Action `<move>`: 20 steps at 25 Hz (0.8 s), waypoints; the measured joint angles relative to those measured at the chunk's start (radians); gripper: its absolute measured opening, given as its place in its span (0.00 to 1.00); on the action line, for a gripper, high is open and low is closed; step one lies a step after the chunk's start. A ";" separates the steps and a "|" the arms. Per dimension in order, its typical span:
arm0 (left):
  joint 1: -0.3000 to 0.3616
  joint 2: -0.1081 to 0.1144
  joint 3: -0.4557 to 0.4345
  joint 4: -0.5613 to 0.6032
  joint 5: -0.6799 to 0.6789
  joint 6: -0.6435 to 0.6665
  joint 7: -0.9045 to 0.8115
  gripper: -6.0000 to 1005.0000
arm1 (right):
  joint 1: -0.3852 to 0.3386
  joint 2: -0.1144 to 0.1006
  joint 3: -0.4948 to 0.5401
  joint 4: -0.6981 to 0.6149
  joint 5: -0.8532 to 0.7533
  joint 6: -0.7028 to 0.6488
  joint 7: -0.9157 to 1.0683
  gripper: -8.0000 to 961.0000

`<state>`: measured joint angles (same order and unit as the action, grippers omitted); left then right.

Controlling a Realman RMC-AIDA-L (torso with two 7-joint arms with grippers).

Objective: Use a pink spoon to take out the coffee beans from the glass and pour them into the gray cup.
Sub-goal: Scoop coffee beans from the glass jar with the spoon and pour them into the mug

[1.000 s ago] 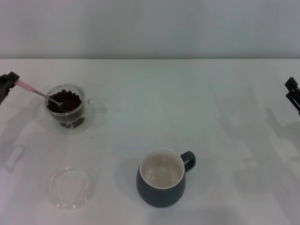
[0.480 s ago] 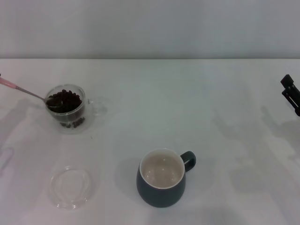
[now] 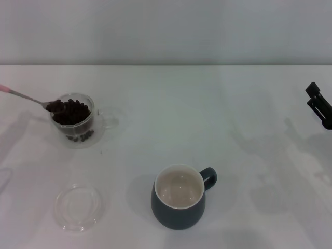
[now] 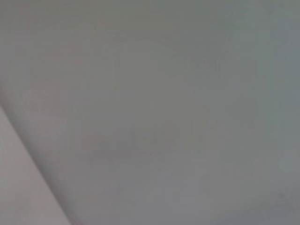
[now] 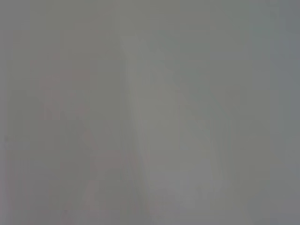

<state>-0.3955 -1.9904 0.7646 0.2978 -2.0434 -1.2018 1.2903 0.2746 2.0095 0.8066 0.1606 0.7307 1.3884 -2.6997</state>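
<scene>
The pink spoon (image 3: 30, 98) hangs in the air with its bowl at the left rim of the glass (image 3: 89, 127), and a few coffee beans lie in the bowl. Its pink handle runs off the left edge of the head view, where the left gripper is out of sight. The glass holds a heap of coffee beans (image 3: 73, 111). The gray cup (image 3: 178, 210) stands at the front centre, its cream inside bare, handle to the right. My right gripper (image 3: 318, 104) shows as a dark shape at the right edge, far from everything. Both wrist views show only blank grey.
A flat clear glass dish (image 3: 79, 206) lies at the front left, in front of the glass. All of it rests on a white table (image 3: 207, 119) with a pale wall behind.
The spoon's bowl has risen out of the bean heap to the glass's left rim, carrying beans. The left gripper has slid out of view to the left. The right gripper has edged inward.
</scene>
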 joint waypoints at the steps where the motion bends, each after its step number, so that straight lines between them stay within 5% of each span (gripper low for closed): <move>1: 0.001 0.000 0.001 -0.001 0.001 -0.012 -0.006 0.14 | 0.000 0.000 0.000 0.003 0.000 0.000 0.000 0.91; 20: -0.039 -0.076 0.009 -0.005 0.218 -0.212 -0.082 0.14 | 0.007 0.000 -0.039 0.007 -0.001 -0.004 0.000 0.91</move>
<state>-0.4347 -2.0664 0.7739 0.2930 -1.8251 -1.4136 1.2087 0.2819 2.0095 0.7674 0.1672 0.7300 1.3847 -2.7001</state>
